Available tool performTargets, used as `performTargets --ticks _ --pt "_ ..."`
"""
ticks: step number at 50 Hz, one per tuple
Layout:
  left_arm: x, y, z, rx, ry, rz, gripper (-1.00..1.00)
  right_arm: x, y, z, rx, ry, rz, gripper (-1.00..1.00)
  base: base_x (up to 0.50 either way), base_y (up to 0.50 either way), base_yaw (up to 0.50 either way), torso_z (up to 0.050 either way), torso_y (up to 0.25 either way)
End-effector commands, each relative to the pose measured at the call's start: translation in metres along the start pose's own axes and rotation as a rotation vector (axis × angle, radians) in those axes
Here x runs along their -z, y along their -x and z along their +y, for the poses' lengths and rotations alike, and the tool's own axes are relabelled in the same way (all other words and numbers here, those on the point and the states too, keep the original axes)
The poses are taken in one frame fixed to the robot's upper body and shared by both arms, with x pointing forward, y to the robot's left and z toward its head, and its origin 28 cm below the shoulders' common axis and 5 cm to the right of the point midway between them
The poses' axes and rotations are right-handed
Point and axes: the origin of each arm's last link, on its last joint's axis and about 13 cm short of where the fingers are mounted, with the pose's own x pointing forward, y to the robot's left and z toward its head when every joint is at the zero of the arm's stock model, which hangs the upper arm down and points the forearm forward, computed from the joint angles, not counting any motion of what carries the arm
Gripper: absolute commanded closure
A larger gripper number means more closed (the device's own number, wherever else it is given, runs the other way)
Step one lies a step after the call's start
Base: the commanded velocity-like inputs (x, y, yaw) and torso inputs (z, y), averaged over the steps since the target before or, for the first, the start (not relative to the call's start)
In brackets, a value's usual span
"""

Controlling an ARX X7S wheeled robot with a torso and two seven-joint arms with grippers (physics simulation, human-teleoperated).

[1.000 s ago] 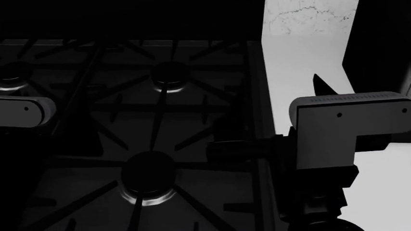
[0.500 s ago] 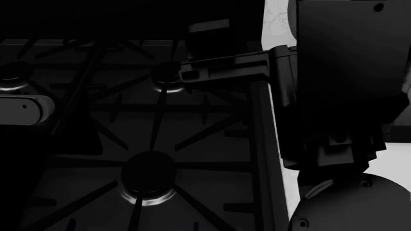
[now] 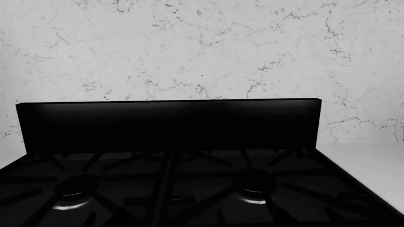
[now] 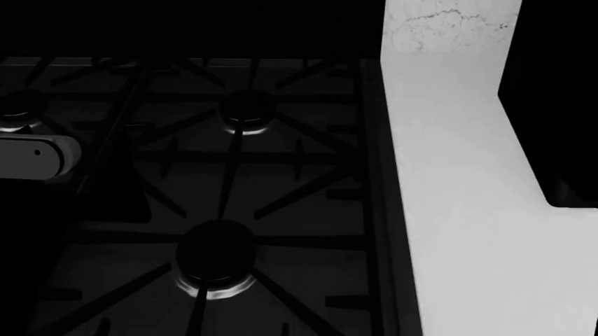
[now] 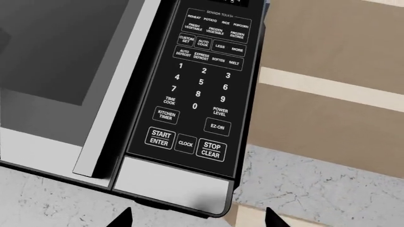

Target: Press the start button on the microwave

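Now my right gripper (image 5: 197, 218) spread wide, nothing held, facing microwave (image 5: 94, 85) START button (image 5: 160, 137); left gripper unreadable.

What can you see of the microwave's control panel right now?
The black glossy control panel runs down the microwave beside the door's silver handle strip. White-labelled preset keys sit above a number pad, then KITCHEN TIMER and EZ-ON. START/ENTER, CLOCK and STOP/CLEAR form the last row. Nothing touches it; the right end effector's dark fingertips show apart from it.
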Motion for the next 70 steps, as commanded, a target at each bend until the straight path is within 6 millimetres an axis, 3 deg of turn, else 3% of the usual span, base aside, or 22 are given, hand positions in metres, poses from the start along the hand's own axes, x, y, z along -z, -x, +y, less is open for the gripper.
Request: performTargets --ticks 1,9,10,22,37,44,51,70 --pt "0.0 0.001 0.0 0.002 -0.006 0.0 -1.0 -0.035 -0.033 -0.01 0.001 -0.027 0.01 -1.0 0.0 0.0 0.0 0.0 0.0" --pt "0.003 0.001 0.001 0.003 -0.01 0.004 -1.0 -0.045 -0.054 -0.013 -0.014 -0.087 0.072 -1.0 0.0 0.0 0.0 0.0 0.0" --pt "0.002 0.002 0.001 0.004 -0.01 0.004 -1.0 -0.045 -0.057 -0.013 -0.016 -0.1 0.093 1.0 0.0 0.0 0.0 0.0 0.0" --pt "0.002 0.002 0.001 0.002 -0.012 0.006 -1.0 -0.048 -0.073 -0.012 -0.043 -0.138 0.249 1.0 0.0 0.0 0.0 0.0 0.0" --pt "0.001 0.003 0.002 0.0 -0.01 0.004 -1.0 -0.072 -0.089 -0.006 -0.101 -0.128 0.183 1.0 0.0 0.0 0.0 0.0 0.0" --pt "0.0 0.002 0.002 0.0 -0.008 0.001 -1.0 -0.074 -0.095 -0.002 -0.112 -0.148 0.174 1.0 0.0 0.0 0.0 0.0 0.0" --pt "0.003 0.003 0.004 -0.002 -0.004 0.002 -1.0 -0.071 -0.103 0.008 -0.143 -0.17 0.18 1.0 0.0 0.0 0.0 0.0 0.0" --pt "0.01 0.001 0.005 -0.005 0.002 0.007 -1.0 -0.035 -0.097 0.022 -0.15 -0.072 0.236 1.0 0.0 0.0 0.0 0.0 0.0"
